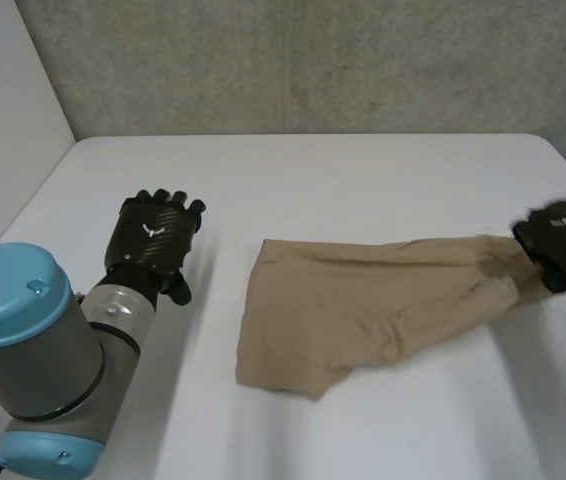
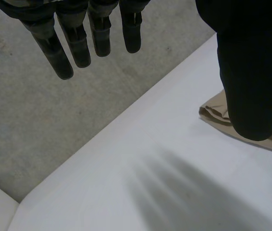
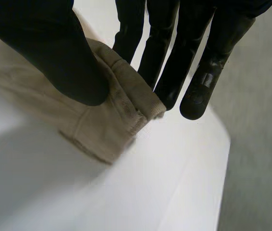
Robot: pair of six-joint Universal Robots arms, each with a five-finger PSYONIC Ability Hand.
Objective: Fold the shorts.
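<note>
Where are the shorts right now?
In the head view, the shorts lie on the table right of centre, one end pinched by the right hand; the left hand hovers apart.

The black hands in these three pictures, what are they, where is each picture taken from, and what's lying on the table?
They are the machine hands of a two-armed robot working at a white table. The head view looks down from a camera between and behind the arms, so the left hand is at its left and the right hand at its right. The other two pictures come from cameras on the wrists, each looking along its own hand's palm. On the table lie tan shorts, which the robot is meant to fold. The right hand pinches one end of them between its thumb and fingers, and that end stretches toward the table's right side. The left hand is open with straight fingers, beside the shorts and apart from them.
</note>
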